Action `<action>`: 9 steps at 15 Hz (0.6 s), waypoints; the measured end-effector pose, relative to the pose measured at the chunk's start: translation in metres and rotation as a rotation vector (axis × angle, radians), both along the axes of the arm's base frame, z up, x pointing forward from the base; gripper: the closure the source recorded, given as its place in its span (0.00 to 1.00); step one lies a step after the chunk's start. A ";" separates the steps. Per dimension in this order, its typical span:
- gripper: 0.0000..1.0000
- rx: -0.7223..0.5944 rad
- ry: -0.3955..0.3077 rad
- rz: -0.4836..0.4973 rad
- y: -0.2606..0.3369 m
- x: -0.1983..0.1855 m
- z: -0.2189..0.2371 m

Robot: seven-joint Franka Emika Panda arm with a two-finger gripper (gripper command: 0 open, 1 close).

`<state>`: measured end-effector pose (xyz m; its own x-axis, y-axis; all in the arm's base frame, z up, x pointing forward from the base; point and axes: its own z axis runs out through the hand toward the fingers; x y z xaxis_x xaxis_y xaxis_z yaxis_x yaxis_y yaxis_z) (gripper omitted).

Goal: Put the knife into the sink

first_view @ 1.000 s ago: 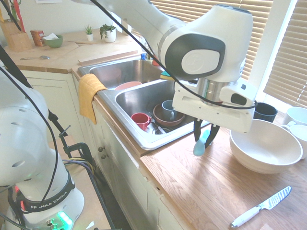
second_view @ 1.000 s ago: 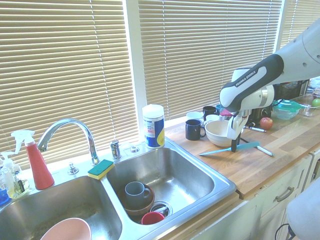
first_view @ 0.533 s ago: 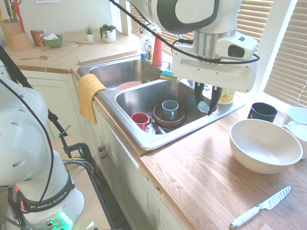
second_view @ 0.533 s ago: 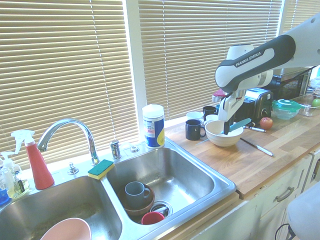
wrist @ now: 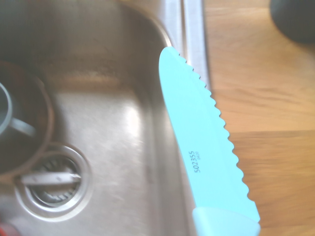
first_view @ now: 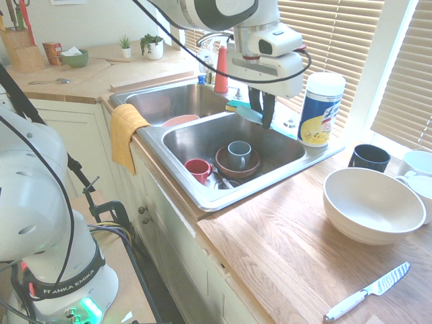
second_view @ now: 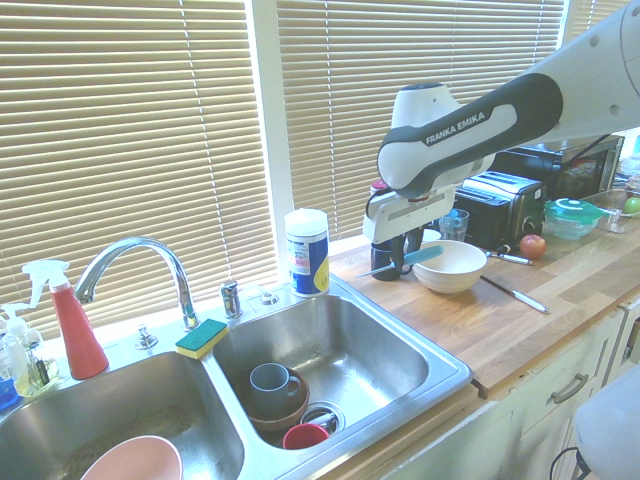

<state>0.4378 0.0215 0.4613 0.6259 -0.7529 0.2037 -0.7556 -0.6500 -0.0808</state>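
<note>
Second exterior view: you're seeing the gripper (second_view: 403, 247) clamped on the knife (second_view: 405, 261), holding it roughly level in the air over the sink (second_view: 440, 352), near the basin's edge by the counter (second_view: 520, 325). Wrist view is showing the serrated blade (wrist: 206, 147) hanging over that rim, with the drain (wrist: 49, 184) below. A grey mug (second_view: 268, 382) is sitting in a brown bowl (second_view: 290, 408) inside the basin, red cup (second_view: 305, 436) beside them.

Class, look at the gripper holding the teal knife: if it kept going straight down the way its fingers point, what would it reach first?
Probably the sink. The gripper, shut on the knife, hangs over the back corner of the basin holding the dishes, and the wrist view shows rim and bare steel under the blade. Depth is unclear; the rim may come first.
</note>
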 end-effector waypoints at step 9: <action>1.00 0.048 -0.010 -0.097 0.103 0.004 -0.119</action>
<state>0.4414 0.1245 0.3421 0.5475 -0.8190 0.1714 -0.8140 -0.5688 -0.1176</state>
